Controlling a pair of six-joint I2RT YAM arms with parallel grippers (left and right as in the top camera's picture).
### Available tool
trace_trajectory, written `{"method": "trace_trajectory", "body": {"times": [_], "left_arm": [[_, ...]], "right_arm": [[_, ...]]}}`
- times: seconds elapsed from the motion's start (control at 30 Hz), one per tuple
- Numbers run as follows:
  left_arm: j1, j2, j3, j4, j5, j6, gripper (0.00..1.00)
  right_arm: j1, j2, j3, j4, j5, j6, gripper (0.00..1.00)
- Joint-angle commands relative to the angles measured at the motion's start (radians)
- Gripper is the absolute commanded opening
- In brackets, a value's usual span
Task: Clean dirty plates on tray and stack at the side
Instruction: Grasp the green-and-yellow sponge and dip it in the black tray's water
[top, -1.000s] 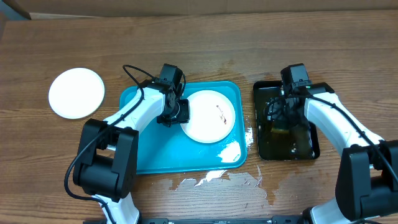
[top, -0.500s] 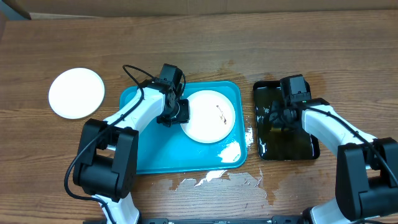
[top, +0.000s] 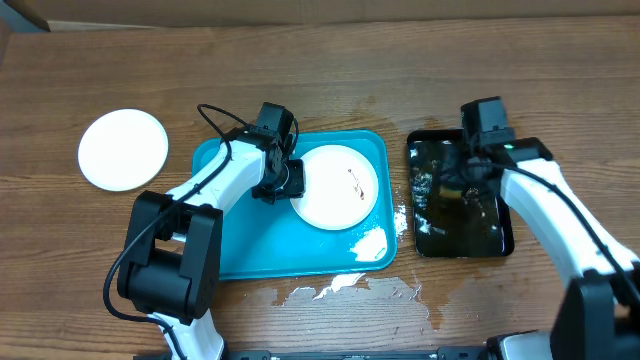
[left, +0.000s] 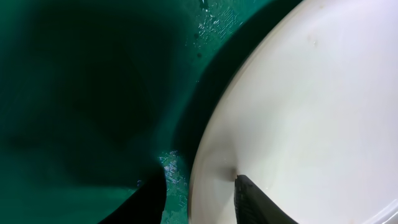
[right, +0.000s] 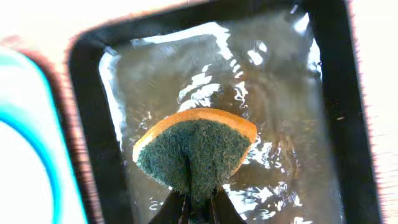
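**Sponge lifted over the black tray, left claw at the plate rim**

Left claw (top: 291, 181) straddles the left rim of the smeared plate (top: 336, 187): one finger on the plate, one outside it. Can't tell if it's actually pinching. That plate lies in the teal tray (top: 240, 250), mid-counter (top: 320, 80). Second plate (top: 123, 149) sits bare on the wood near the left edge. Right claw (right: 196, 210) is clenched on the sponge (right: 196, 149), green scrub side up, above the water-filled black tray (top: 505, 243) toward the right edge.

Teal tray (top: 240, 250) laid flat mid-desk, nearer the front edge, white smeared plate (top: 335, 187) seated in its far-right part, plain plate (top: 123, 149), white, laid flat near the desk's left edge.
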Motion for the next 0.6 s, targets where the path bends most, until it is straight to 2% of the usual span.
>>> {"method": "trace_trajectory", "body": {"times": [0.0,0.57], "left_arm": [[-0.007,0.013,0.008,-0.005,-0.018,-0.006,0.39],[-0.007,0.013,0.008,-0.008,-0.018,-0.006,0.41]], "right_arm": [[0.003,-0.026,0.024,-0.015,0.007,0.005,0.04],[0.002,-0.028,0.023,-0.011,0.019,0.019,0.04]]}}
